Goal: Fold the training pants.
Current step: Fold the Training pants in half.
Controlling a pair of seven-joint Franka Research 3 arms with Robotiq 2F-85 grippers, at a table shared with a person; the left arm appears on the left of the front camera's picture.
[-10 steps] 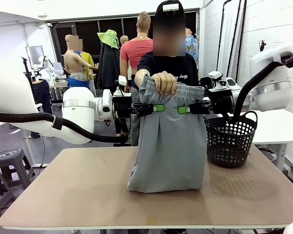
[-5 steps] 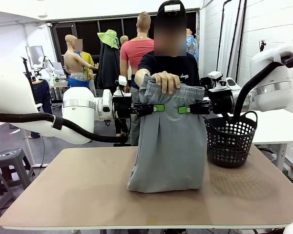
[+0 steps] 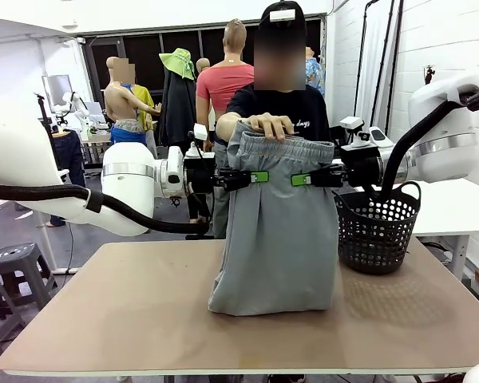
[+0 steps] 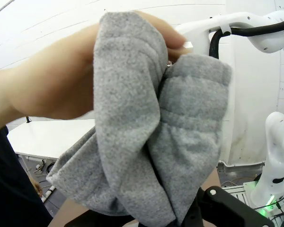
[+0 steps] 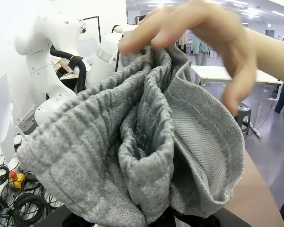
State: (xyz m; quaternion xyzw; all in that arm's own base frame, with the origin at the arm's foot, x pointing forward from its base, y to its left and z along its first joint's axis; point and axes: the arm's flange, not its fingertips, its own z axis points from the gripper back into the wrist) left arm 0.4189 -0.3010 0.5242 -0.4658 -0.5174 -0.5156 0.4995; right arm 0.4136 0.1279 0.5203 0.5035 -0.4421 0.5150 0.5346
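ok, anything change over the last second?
The person's hand slid from the front of the waistband up to its top edge, now pinching it from above. Left gripper and right gripper stay shut on the training pants; hem still on the table, basket unmoved.

I count one pair of training pants (image 3: 278,231), one black basket (image 3: 378,230), two grippers, one person's hand (image 3: 269,124).
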